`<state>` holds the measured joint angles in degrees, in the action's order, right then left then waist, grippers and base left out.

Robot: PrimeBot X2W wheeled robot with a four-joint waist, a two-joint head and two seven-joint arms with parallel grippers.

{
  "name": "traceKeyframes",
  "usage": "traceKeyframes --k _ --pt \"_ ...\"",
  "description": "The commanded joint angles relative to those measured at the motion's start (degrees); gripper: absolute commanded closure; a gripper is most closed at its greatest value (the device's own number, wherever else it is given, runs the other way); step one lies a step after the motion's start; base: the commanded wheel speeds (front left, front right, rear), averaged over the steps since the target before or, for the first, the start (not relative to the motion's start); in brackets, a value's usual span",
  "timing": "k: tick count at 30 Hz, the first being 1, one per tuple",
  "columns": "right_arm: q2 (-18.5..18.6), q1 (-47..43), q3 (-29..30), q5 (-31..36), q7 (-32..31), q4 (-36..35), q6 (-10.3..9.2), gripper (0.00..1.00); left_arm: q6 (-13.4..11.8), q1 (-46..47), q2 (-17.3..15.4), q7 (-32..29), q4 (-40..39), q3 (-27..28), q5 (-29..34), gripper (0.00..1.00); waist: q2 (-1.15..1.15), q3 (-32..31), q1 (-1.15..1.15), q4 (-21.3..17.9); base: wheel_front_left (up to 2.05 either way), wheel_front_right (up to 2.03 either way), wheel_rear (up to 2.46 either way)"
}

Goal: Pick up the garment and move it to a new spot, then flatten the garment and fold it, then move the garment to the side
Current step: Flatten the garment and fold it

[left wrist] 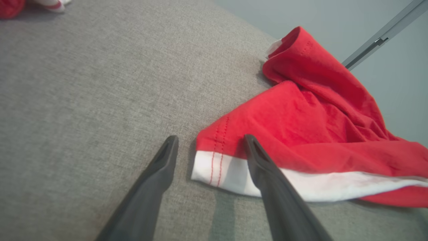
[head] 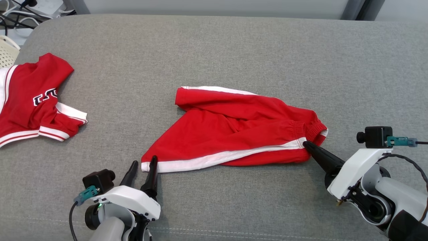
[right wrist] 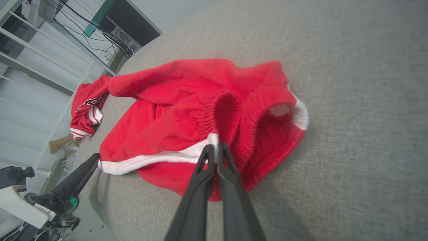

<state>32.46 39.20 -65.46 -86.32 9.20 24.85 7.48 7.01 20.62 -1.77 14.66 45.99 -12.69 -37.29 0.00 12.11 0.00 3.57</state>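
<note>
Where the right end effector (right wrist: 215, 147) bites, the garment (head: 234, 130) shows its gathered elastic waistband. It is a pair of red shorts with a white side stripe that runs to the leg hem, lying rumpled on the grey surface (head: 234, 50) and reaching from here across to the left end effector (left wrist: 210, 136). Folds overlap across its middle, so the lower layers are hidden, and the inside of the waistband is in shadow. Farther out, beyond the left end effector and off to its left, a red jersey (head: 30, 97) is cut off by the head view's edge, its lettering half lost in a fold. The right end effector is clenched on the stripe's end at the waistband. The left one stands wide open, one finger over the white hem corner and the other over bare surface just beside it — gripping nothing.
</note>
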Motion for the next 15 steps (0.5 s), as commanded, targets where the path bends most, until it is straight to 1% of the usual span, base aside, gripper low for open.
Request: traceKeyframes --k 1,7,15 --pt "0.66 -1.10 0.06 0.03 0.93 -0.67 0.01 1.00 0.39 1.54 -1.11 0.34 -0.75 0.96 -0.32 0.00 0.00 0.02 0.00 0.22 0.00 0.00 0.00" --pt "0.41 -0.90 0.12 -0.04 1.50 -0.04 0.01 1.00 0.45 0.70 -1.11 0.34 -2.45 -1.19 -3.47 0.00 0.00 -0.06 0.00 0.82 0.00 0.00 0.00" --pt "0.22 -0.49 -0.01 -0.02 1.80 0.16 0.01 1.00 0.46 0.22 -1.11 0.34 -2.89 -2.57 -4.57 0.00 0.00 -0.02 0.00 0.92 0.00 0.00 0.00"
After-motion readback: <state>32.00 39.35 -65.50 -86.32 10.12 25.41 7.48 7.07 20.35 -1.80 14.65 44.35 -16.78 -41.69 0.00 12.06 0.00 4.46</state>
